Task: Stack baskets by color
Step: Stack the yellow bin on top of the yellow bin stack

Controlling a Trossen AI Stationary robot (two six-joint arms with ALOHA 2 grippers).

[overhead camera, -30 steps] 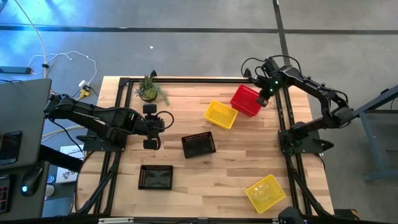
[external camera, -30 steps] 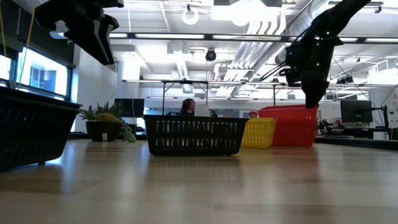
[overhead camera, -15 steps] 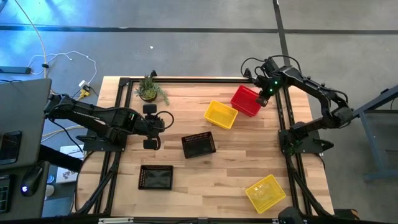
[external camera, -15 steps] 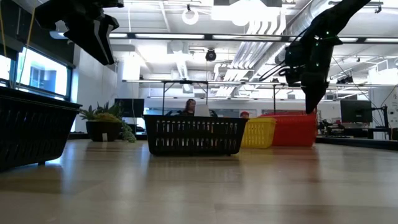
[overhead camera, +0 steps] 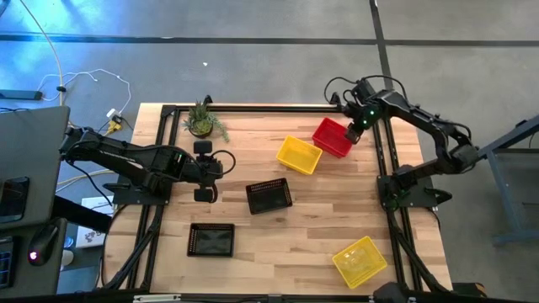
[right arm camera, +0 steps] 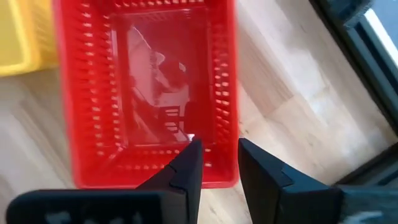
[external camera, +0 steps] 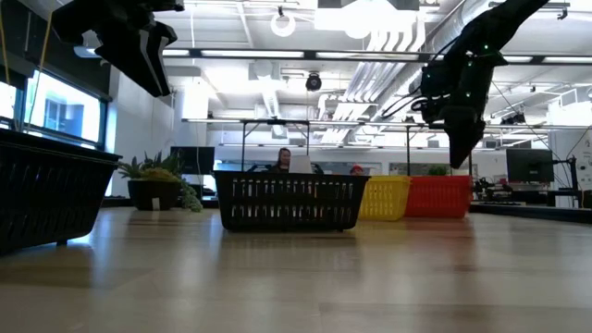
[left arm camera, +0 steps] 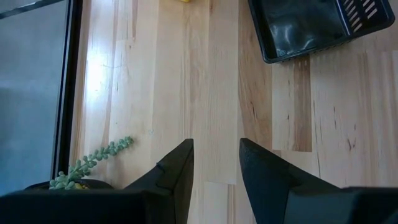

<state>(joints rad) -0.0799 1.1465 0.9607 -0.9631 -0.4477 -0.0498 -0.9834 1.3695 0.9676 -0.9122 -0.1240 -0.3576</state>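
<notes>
No readable writing or brand mark appears on any basket. The right gripper [overhead camera: 354, 133], its fingers [right arm camera: 186, 165] parted with a narrow gap and pinching nothing, hangs just above the near wall of the red basket [overhead camera: 333, 136], which sits flat on the table [overhead camera: 320, 219] at its far right, just beside a yellow basket [overhead camera: 299, 155]; the left gripper [overhead camera: 205, 171], fingers likewise apart and empty, hovers over bare wood near the plant [overhead camera: 202, 120]. A black basket [overhead camera: 269, 196] lies mid-table, another black basket [overhead camera: 210, 240] and a second yellow basket [overhead camera: 360, 260] lie toward the near edge, and in the low view the nearest basket is cut off at the left edge.
</notes>
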